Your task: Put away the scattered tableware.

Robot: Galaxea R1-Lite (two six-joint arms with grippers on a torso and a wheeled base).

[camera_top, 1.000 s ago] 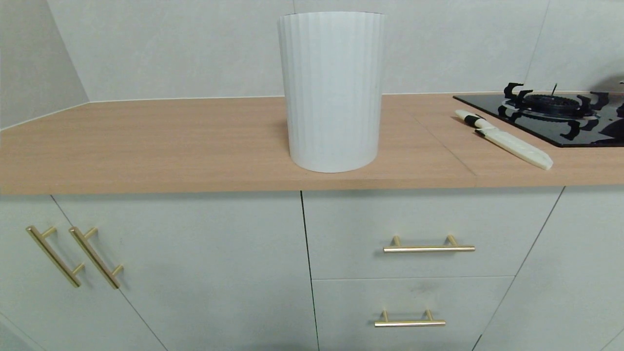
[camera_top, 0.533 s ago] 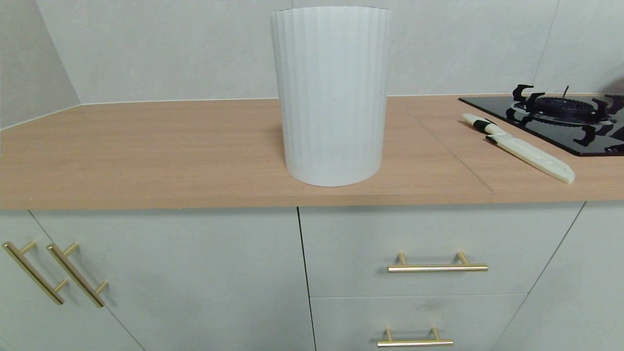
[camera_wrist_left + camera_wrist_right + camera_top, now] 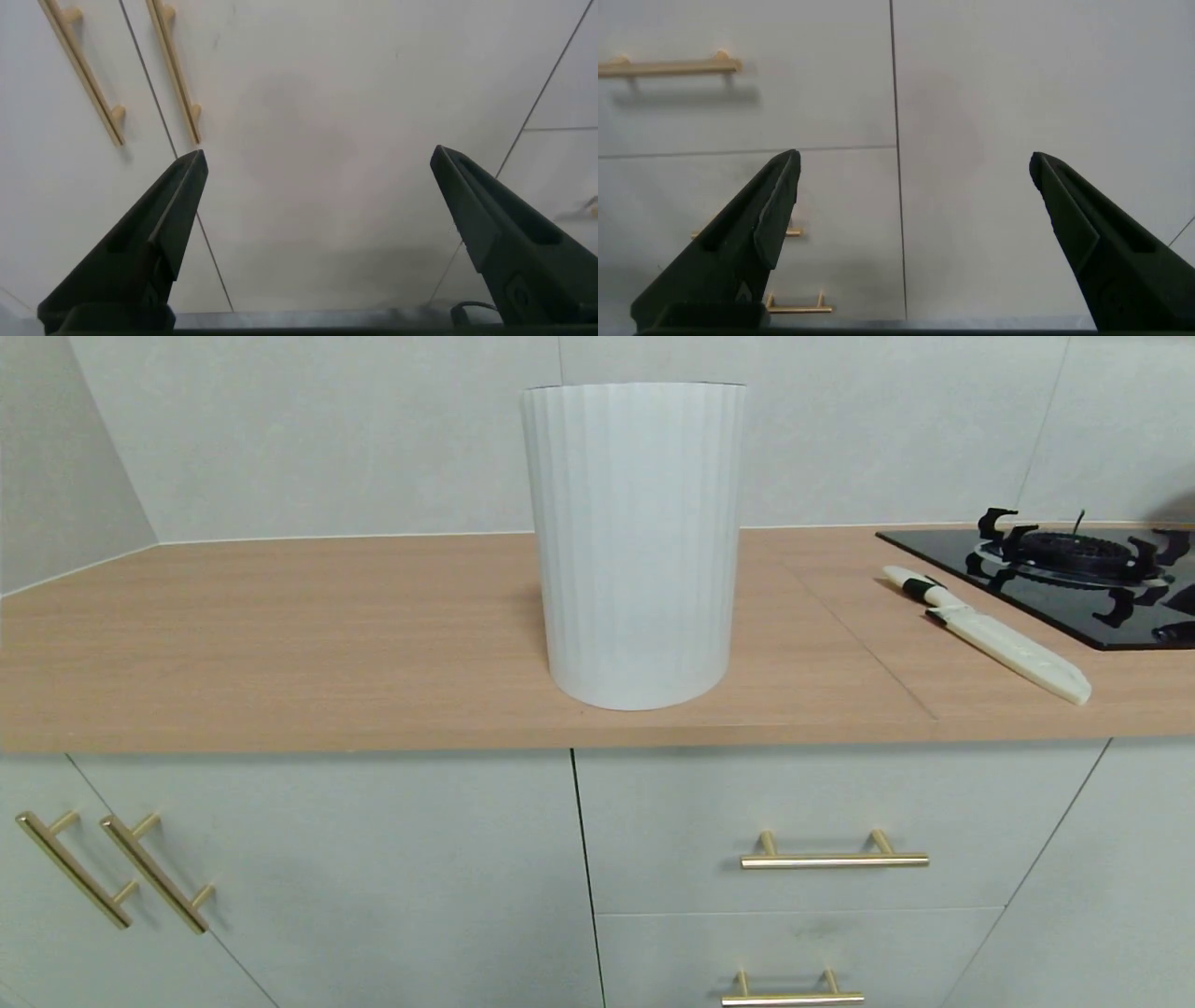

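A tall white ribbed container [image 3: 635, 541] stands on the wooden countertop [image 3: 280, 635] near its front edge. To its right a cream knife with a black band on its handle [image 3: 985, 633] lies flat on the counter beside the stove. My left gripper [image 3: 318, 168] is open with nothing between its fingers and faces the cabinet doors below the counter. My right gripper [image 3: 915, 173] is open too, holding nothing, and faces the drawer fronts.
A black gas hob [image 3: 1074, 569] sits at the counter's right end. Below are white cabinet doors with gold handles [image 3: 112, 877] at left and drawers with gold handles [image 3: 834, 859] at right. The tiled wall closes the back.
The head view has shifted: the counter, container and knife sit lower in the picture than a second ago. Nothing on the counter has moved relative to the rest.
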